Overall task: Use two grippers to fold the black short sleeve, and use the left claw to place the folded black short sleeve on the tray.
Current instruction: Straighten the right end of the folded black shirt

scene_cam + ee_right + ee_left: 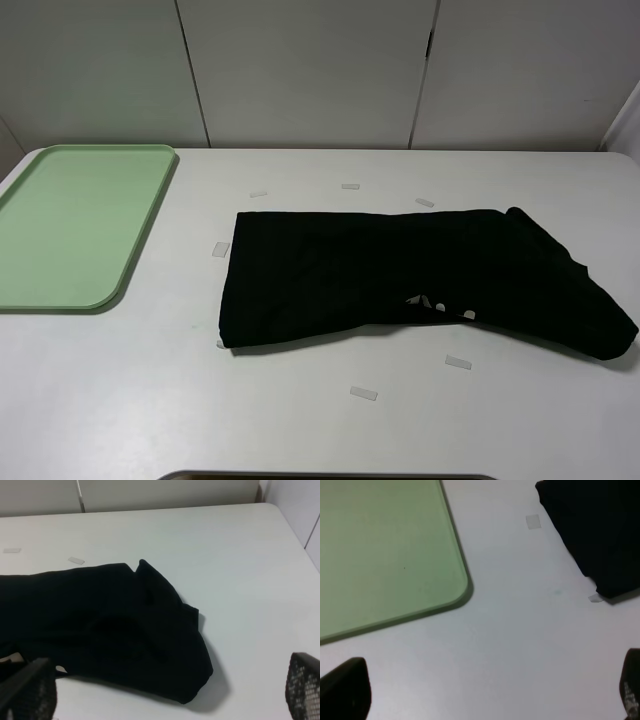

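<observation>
The black short sleeve (400, 280) lies folded lengthwise into a long band across the middle and right of the white table, with a bit of whitish print (440, 305) showing at its near edge. The pale green tray (75, 220) rests bare at the far left. Neither arm shows in the exterior high view. In the left wrist view my left gripper (492, 692) is open above bare table, between the tray corner (455, 587) and one end of the shirt (600, 535). My right gripper (172, 690) is open over the other end of the shirt (125, 630), holding nothing.
Several small clear tape marks (458, 362) lie on the table around the shirt. White cabinet panels (310, 70) stand behind the table. A dark edge (320, 476) shows at the table's near side.
</observation>
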`<control>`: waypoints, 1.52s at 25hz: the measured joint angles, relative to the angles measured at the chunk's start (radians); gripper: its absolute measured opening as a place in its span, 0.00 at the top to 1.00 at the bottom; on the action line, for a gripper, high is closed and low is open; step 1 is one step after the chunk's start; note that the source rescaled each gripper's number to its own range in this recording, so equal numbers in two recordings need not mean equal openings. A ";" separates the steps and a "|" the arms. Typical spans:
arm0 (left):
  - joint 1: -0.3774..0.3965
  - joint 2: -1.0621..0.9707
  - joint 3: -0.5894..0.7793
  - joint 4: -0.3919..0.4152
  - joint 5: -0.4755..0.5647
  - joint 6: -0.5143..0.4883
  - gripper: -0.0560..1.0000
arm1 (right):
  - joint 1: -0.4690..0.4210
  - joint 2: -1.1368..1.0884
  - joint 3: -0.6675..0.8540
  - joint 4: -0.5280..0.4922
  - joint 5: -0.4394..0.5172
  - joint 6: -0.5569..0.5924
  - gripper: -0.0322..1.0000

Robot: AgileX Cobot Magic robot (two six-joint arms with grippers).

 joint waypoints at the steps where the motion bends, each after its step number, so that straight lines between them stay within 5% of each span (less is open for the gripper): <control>1: 0.000 0.000 0.000 0.000 0.000 0.000 0.00 | 0.000 0.000 0.000 0.000 0.000 0.000 0.00; 18: 0.000 0.000 0.000 -0.001 0.000 0.000 0.00 | 0.000 0.028 -0.003 0.008 -0.005 0.043 0.00; 30: 0.000 0.000 0.000 -0.001 0.000 0.000 0.00 | 0.000 0.657 -0.105 0.037 -0.258 0.051 0.00; 38: 0.000 0.000 0.000 -0.001 0.000 0.000 0.00 | 0.000 1.141 -0.294 0.045 -0.285 -0.031 0.00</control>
